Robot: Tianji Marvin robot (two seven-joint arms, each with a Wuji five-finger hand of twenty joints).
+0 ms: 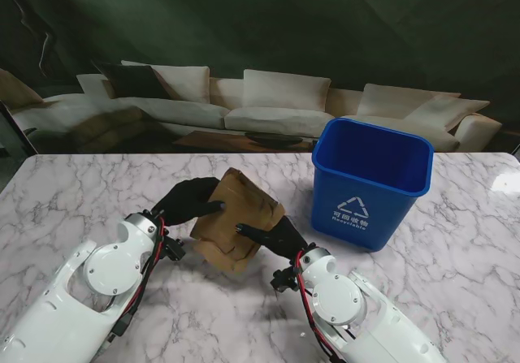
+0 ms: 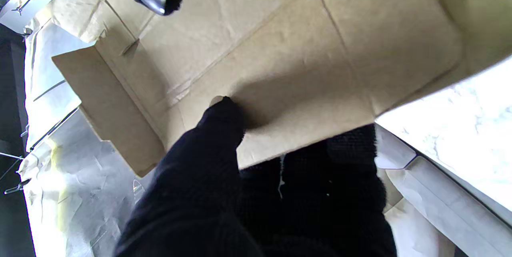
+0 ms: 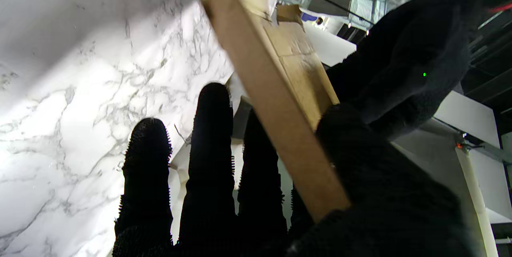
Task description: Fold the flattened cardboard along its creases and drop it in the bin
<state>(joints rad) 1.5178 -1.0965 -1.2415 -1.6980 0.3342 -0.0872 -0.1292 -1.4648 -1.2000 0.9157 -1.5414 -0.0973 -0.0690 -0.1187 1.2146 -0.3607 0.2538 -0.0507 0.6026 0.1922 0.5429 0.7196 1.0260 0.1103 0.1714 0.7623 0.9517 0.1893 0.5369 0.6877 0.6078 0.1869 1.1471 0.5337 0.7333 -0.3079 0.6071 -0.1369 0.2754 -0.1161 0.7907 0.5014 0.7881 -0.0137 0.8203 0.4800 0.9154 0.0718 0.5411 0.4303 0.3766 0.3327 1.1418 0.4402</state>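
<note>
We see a white marble bench with grey veining filling the near half of the stand's view. A blue recycling bin stands upright on it at about two o'clock from the bench's middle, open mouth up, a white recycling mark and lettering on its near wall. Whether the cardboard, at centre, touches the bench we cannot tell.
</note>
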